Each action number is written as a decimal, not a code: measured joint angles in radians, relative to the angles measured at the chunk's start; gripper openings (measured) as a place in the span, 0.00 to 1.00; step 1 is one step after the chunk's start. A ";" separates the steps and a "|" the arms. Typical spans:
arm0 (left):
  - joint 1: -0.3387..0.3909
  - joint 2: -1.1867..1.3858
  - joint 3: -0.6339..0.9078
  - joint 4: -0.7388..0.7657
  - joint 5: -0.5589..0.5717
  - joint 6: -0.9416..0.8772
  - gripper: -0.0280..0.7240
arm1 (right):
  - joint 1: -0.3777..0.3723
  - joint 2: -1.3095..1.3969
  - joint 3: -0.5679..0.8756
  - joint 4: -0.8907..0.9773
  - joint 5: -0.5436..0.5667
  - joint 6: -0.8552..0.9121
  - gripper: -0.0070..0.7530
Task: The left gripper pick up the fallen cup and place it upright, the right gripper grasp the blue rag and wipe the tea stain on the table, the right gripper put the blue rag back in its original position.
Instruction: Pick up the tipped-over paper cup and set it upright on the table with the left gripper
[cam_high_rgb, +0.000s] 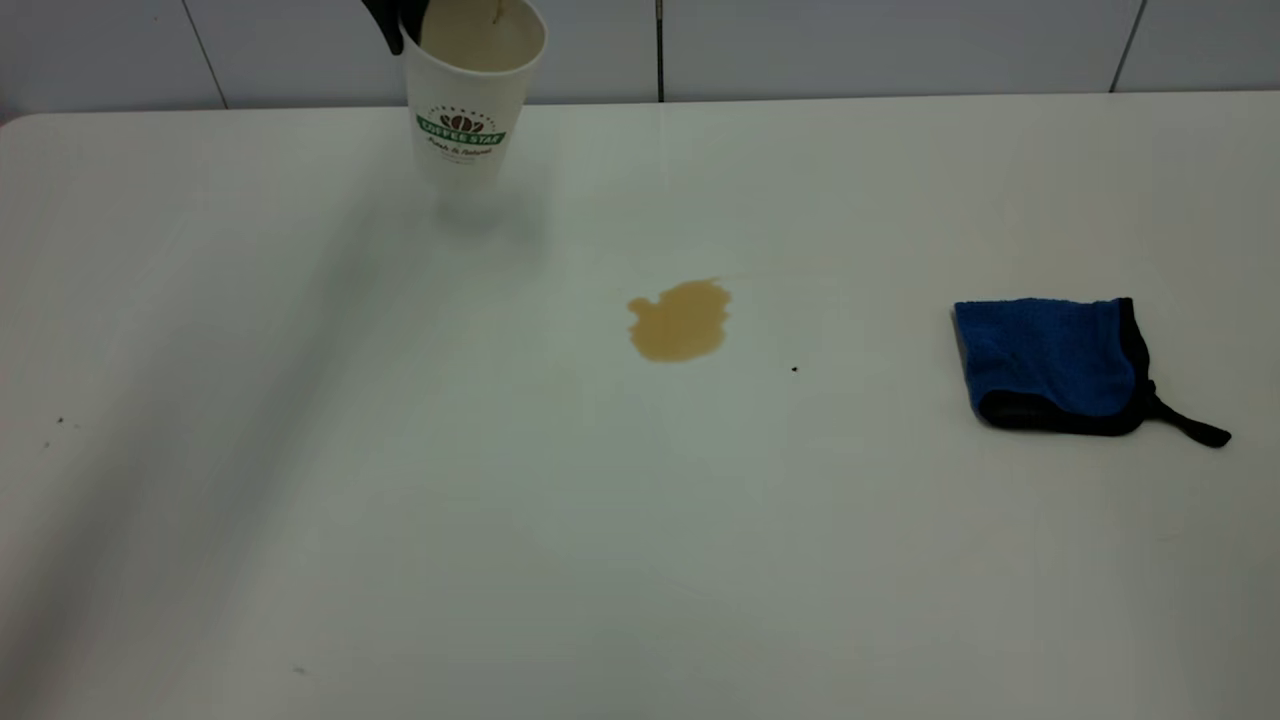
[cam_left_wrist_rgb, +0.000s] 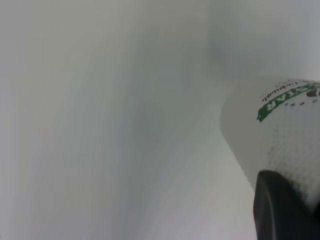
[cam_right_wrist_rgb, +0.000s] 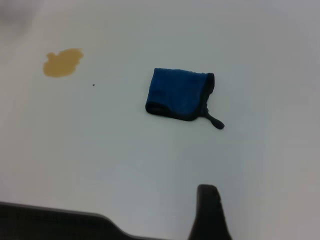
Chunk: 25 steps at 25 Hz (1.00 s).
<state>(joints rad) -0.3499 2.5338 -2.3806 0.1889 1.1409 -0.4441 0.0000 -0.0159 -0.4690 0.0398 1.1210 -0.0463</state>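
The white paper cup with the green "COFFEE STAR" banner is upright at the table's far side, left of centre. My left gripper is shut on its rim, one black fingertip outside the wall. In the left wrist view a fingertip presses on the cup. I cannot tell if the base rests on the table. The tan tea stain lies mid-table. The blue rag lies flat at the right. My right gripper hangs above the table, apart from the rag and the stain.
The rag's black strap tail points toward the table's right edge. Tiny dark specks dot the white top. A tiled wall runs behind the table's far edge.
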 joint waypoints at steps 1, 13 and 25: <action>0.021 0.000 0.000 -0.035 -0.005 0.030 0.05 | 0.000 0.000 0.000 0.000 0.000 0.000 0.79; 0.147 0.102 -0.001 -0.283 -0.059 0.227 0.05 | 0.000 0.000 0.000 0.000 0.000 0.000 0.79; 0.167 0.155 -0.001 -0.359 -0.086 0.253 0.18 | 0.000 0.000 0.000 0.000 0.000 0.000 0.79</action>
<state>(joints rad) -0.1824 2.6890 -2.3818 -0.1696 1.0546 -0.1913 0.0000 -0.0159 -0.4690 0.0398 1.1210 -0.0463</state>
